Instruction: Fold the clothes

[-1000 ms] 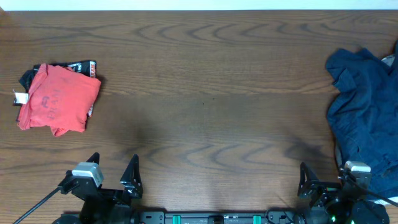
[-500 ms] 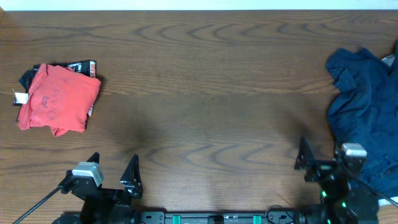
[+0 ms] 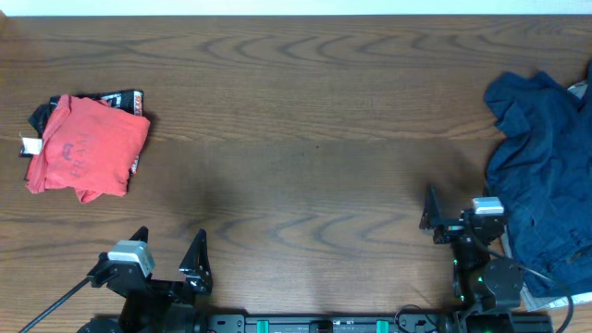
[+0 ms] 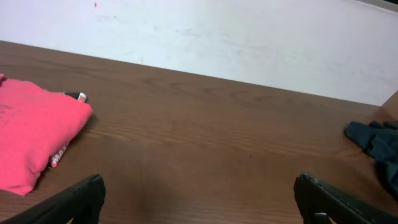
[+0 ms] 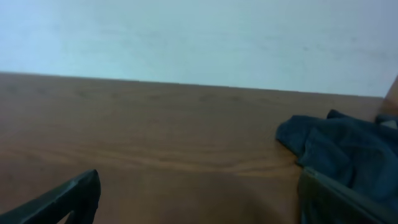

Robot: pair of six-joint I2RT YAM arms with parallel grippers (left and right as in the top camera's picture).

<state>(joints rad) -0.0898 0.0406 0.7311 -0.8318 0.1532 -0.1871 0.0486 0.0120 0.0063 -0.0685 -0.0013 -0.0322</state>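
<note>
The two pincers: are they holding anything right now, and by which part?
Nothing. The left pincer and right pincer are both open and empty; the orange-red T-shirt lies apart on the table.

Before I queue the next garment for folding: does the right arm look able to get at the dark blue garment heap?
Probably yes. The right gripper, fingers open, sits close beside the dark blue garment heap at the right side of the table, and nothing stands between them.
</note>
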